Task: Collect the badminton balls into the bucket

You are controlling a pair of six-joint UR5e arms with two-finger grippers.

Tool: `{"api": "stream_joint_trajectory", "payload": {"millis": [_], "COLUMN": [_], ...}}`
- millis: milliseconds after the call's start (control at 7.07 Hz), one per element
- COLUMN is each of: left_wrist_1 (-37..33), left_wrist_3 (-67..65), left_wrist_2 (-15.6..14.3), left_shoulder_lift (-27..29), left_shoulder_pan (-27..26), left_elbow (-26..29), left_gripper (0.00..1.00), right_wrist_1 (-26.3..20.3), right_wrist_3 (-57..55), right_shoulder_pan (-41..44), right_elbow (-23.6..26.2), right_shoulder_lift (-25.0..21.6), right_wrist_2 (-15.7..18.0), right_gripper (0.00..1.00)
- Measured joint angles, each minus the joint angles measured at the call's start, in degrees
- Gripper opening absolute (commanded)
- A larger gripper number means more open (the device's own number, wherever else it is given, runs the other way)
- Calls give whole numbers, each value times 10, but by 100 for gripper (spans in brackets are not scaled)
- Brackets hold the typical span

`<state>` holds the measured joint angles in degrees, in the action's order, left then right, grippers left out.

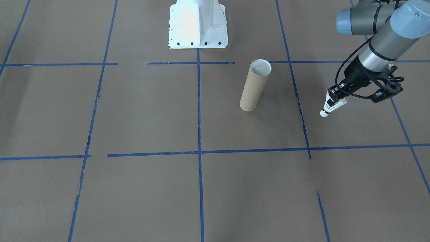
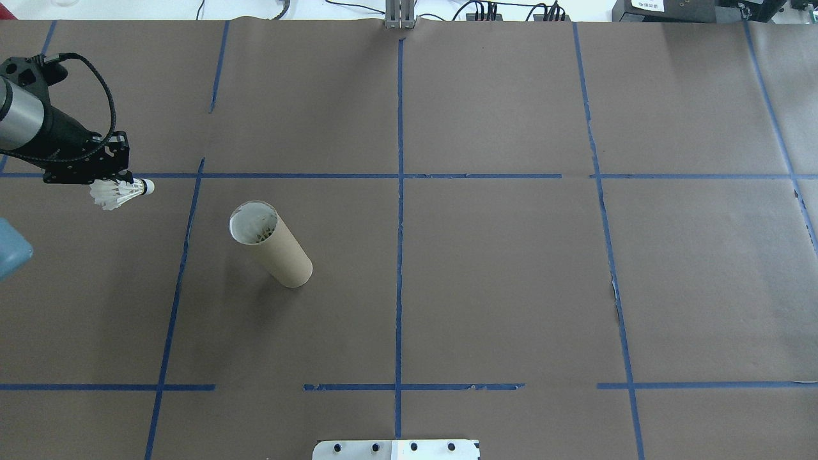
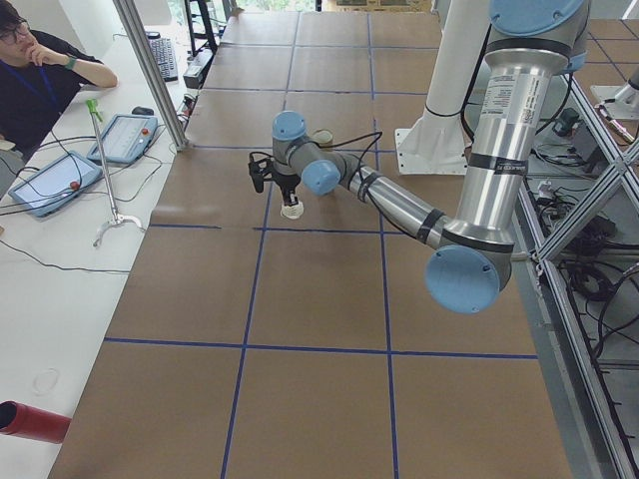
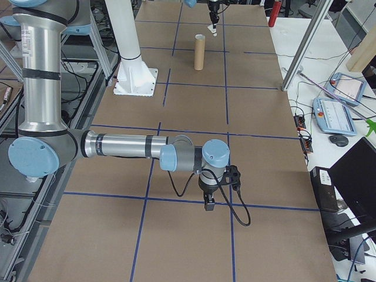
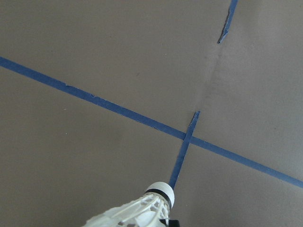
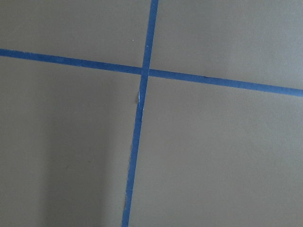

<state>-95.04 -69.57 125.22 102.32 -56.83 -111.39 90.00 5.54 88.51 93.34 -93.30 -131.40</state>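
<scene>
1. The shuttlecock (image 1: 331, 108) is pinched by its feathers in the left gripper (image 1: 337, 97), cork tip downward — ready for a tip-first drop.
2. The tube (image 1: 254, 86) stands upright, well apart.
3. The right gripper (image 4: 208, 204) — empty — is parked far off.

1. The table (image 2: 511, 287) is covered edge to edge with brown paper.
2. Blue tape (image 2: 400, 211) runs over the paper in long lines, crossing to form a grid of large rectangles; some strips are broken or peeling at the ends.
3. The tube (image 2: 271, 245) stands upright on the paper, open rim up, inside one grid cell on the robot's left half, touching no tape line.
4. A white base (image 1: 198, 25) with bolt holes is fixed to the table at the robot's edge, on the middle tape line.
</scene>
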Motion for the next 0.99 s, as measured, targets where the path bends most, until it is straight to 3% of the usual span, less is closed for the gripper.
{"api": "stream_joint_trajectory", "payload": {"millis": [424,707,990], "left_wrist_1": [354,508,604], "left_wrist_3": [97,122,125], "left_wrist_2": [-77,-102,-111], "left_shoulder_lift": [153,241,316], "left_shoulder_pan": [0,2,16], "left_elbow": [-63,-72,-70], "left_gripper": [0,0,0], "right_wrist_1": [0,0,0], "right_wrist_3": [0,0,0], "right_shoulder_pan": [0,0,0], "right_elbow": [0,0,0], "right_shoulder_lift": [0,0,0], "right_wrist_2": [0,0,0], "right_gripper": [100,100,100]}}
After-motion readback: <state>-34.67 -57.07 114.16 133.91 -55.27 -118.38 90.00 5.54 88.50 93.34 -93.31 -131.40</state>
